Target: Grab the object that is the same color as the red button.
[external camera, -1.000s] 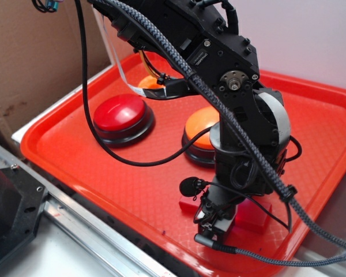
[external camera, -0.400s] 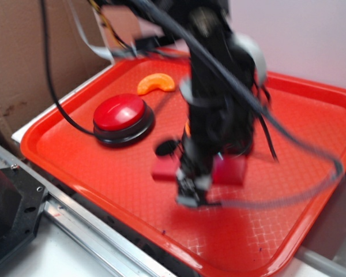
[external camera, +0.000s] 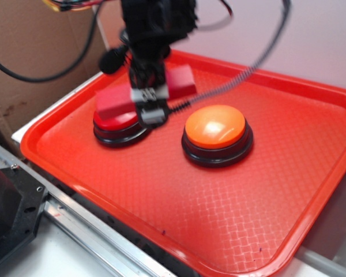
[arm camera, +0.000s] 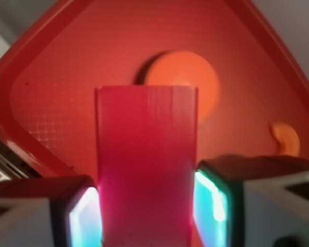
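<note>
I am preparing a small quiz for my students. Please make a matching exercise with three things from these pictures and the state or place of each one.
Things:
1. red block
2. red button
3. orange button

States:
A. stands uncovered on the tray
B. partly hidden below the gripper
C. clamped between the fingers, lifted

Pairs: 1-C, 2-B, 3-A

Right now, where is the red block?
In the exterior view the red block is off the tray, clamped in the pincer above the red button, left of the orange button.
</note>
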Available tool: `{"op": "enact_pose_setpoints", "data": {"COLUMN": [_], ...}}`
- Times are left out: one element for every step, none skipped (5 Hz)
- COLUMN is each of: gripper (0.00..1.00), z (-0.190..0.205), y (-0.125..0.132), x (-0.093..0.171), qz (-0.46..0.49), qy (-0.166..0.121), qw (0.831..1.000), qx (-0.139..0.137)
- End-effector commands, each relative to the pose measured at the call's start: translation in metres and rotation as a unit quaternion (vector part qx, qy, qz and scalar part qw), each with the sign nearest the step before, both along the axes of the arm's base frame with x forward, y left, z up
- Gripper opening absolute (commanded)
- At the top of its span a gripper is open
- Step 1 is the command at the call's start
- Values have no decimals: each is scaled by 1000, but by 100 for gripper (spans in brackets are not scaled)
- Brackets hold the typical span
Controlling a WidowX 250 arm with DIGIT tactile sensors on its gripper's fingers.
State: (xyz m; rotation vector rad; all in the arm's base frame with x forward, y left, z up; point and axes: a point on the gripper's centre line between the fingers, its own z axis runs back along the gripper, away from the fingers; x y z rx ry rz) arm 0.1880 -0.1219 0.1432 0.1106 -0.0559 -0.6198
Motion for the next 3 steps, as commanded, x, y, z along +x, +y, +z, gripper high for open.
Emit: {"op": "enact_pose_setpoints", "data": {"gripper": [0,0,0], "z": [54,61,60], "y": [30,50,55], "x": [-21,-24,-23], "qz": [122,167,206], "qy": [-28,-20,-14], "qw": [988,976,969], "qx": [-85,-140,-134]}}
